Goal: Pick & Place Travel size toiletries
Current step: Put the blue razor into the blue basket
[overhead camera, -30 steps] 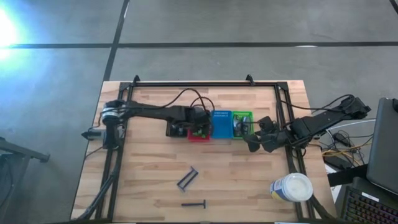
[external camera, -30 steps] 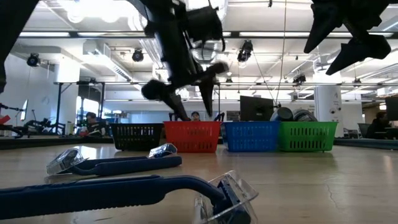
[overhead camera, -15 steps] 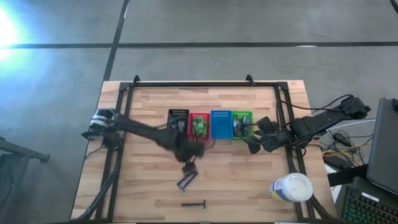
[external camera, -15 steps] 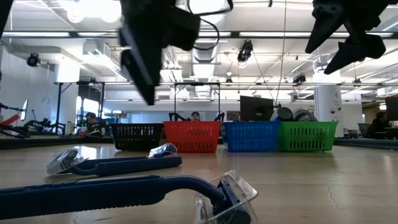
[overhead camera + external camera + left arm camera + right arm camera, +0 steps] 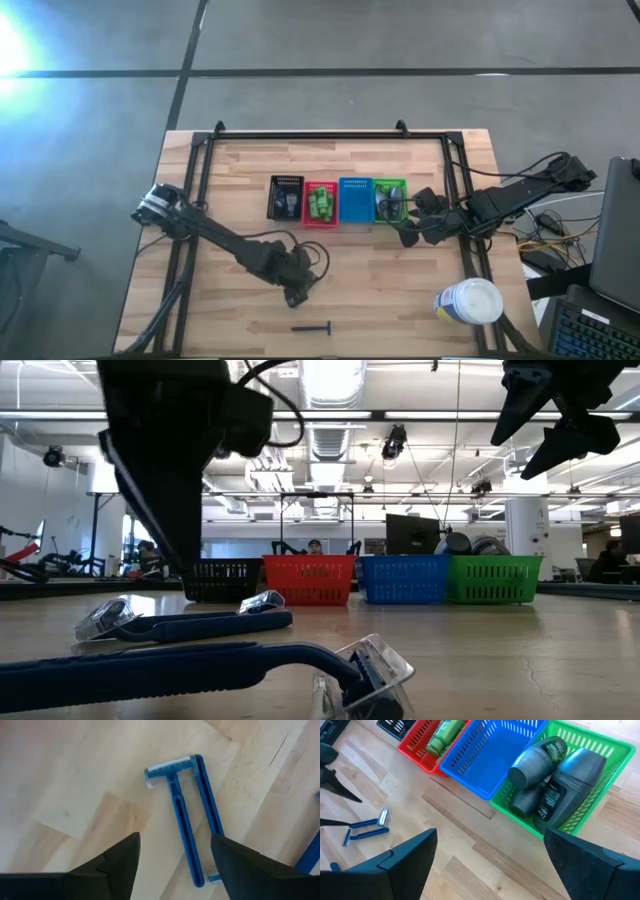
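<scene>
Two blue razors [image 5: 177, 815] lie side by side on the wood, near the table's middle [image 5: 300, 288]. A third razor [image 5: 311, 327] lies closer to the near edge. My left gripper [image 5: 175, 840] hangs open just above the pair, one finger on either side of their handles, touching nothing. In the low view it [image 5: 175, 550] stands just off the table. My right gripper [image 5: 490, 832] is open and hovers beside the green basket [image 5: 389, 200]. That basket holds grey tubes [image 5: 545, 775], and the red basket [image 5: 320, 200] holds green bottles [image 5: 440, 737].
Four small baskets stand in a row at the table's middle: black [image 5: 285, 197], red, blue [image 5: 355, 199] and green. A big white tub [image 5: 470, 300] stands at the near right corner. A black frame [image 5: 310, 135] runs around the table top. Bare wood lies left of the razors.
My left gripper has swung from above the red basket toward the table's near edge and come down over the two razors. Its fingers are now spread above their handles. The razors have not moved.
</scene>
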